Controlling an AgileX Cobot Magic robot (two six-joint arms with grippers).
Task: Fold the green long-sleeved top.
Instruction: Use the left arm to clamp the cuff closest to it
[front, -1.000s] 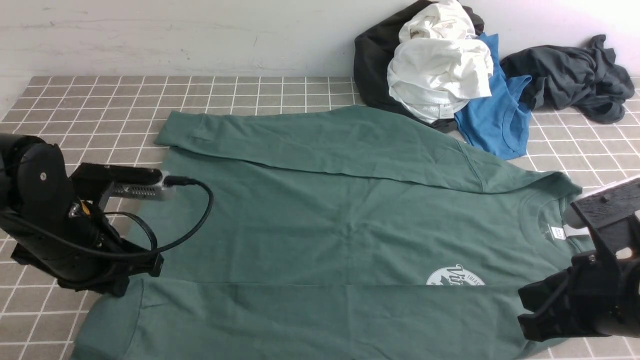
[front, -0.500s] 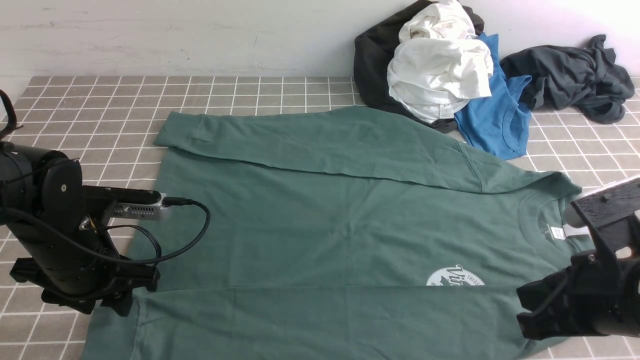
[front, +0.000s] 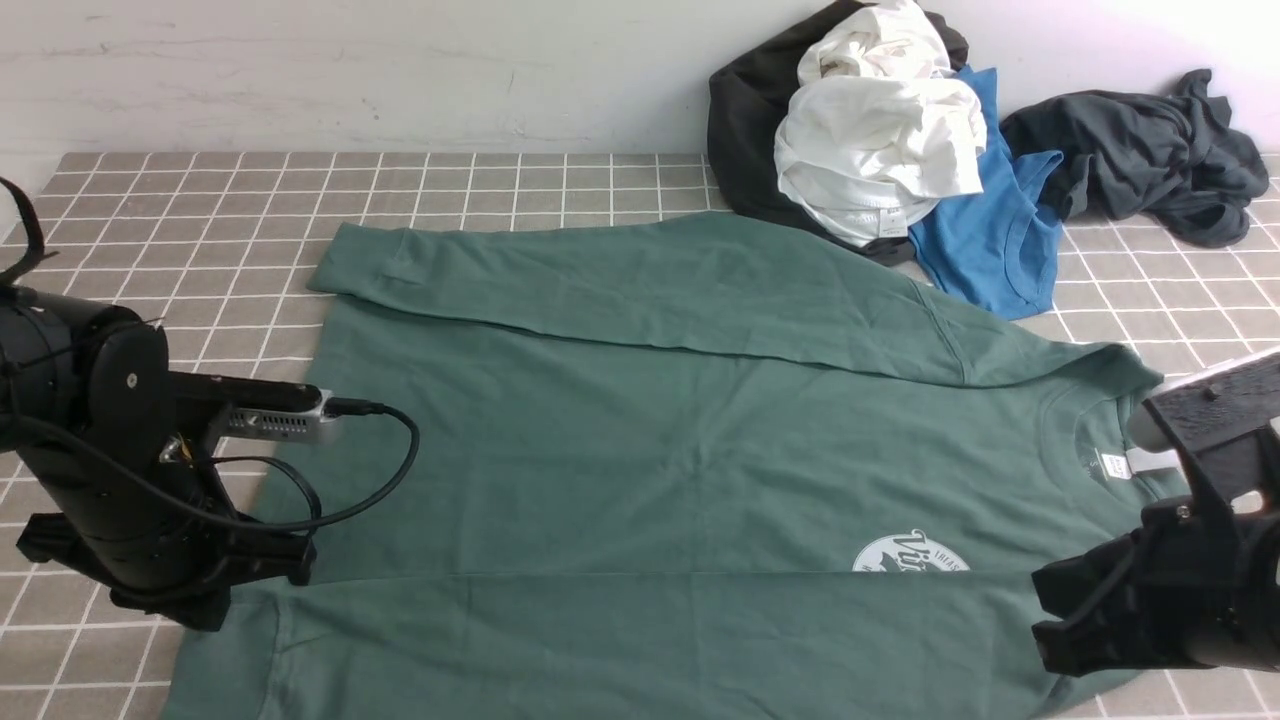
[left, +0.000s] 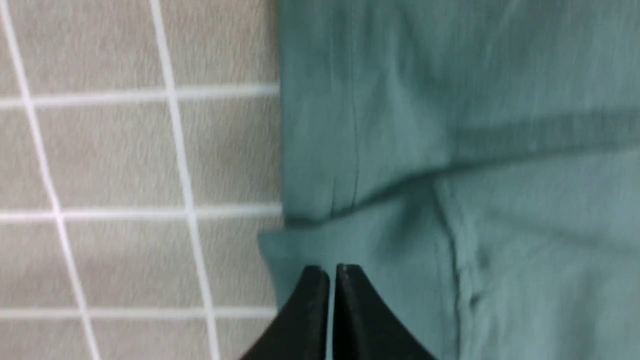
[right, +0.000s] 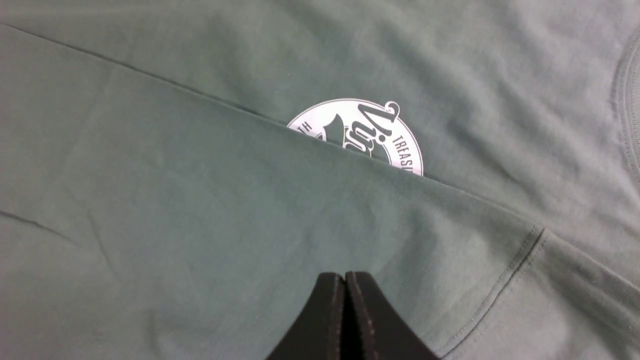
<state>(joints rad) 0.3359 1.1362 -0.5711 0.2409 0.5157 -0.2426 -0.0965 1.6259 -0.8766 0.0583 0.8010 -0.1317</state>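
The green long-sleeved top (front: 650, 450) lies flat on the tiled table, neck to the right, with both sleeves folded across the body. The near sleeve half covers the round white logo (front: 912, 553); the white neck label (front: 1115, 466) shows. My left gripper (front: 210, 605) is shut and empty over the top's near-left corner, at the cuff edge (left: 310, 250). My right gripper (front: 1075, 625) is shut and empty over the near sleeve by the shoulder seam (right: 520, 260), just below the logo (right: 360, 132). In the wrist views the left gripper (left: 332, 272) and right gripper (right: 345, 276) hold no cloth.
A pile of clothes sits at the back right against the wall: a white garment (front: 880, 150), a black one (front: 745, 130), a bright blue T-shirt (front: 990, 240) and a dark charcoal garment (front: 1140, 150). Bare tiles (front: 200, 200) lie left of the top.
My left arm has come down a little at the top's near-left corner. The top and the right arm have barely moved.
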